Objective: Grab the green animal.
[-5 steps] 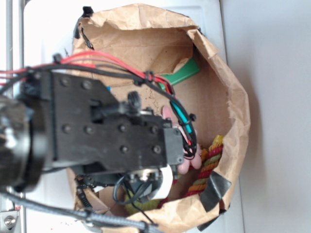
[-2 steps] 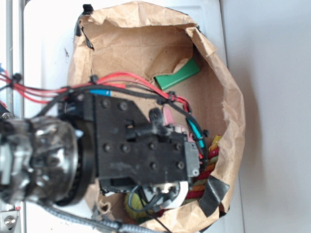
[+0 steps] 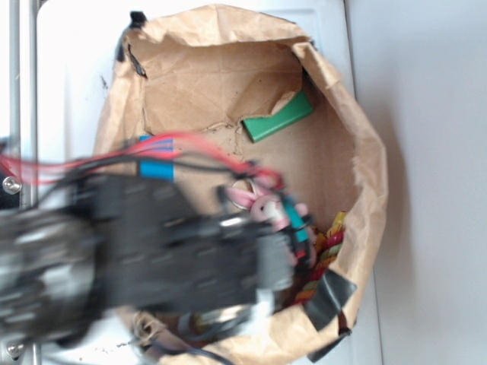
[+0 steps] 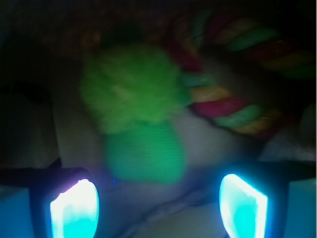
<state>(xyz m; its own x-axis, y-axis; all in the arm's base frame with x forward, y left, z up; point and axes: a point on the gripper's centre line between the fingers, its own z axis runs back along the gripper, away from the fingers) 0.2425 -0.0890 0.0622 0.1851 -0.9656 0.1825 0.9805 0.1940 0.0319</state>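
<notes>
Claw closing in on the toy inside the bag

In the wrist view's centre, the fuzzy lime-green plush animal [image 4: 138,111] lies ahead of the spread, empty claw [image 4: 158,203], beside a multicoloured braided rope [image 4: 233,99]; next, descend and clench.

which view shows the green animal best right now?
Wrist. The green animal sits mid-frame there, fuzzy body and smooth head visible, ahead of the open gripper, next to a striped rope. In the exterior view the blurred arm hides it.
</notes>
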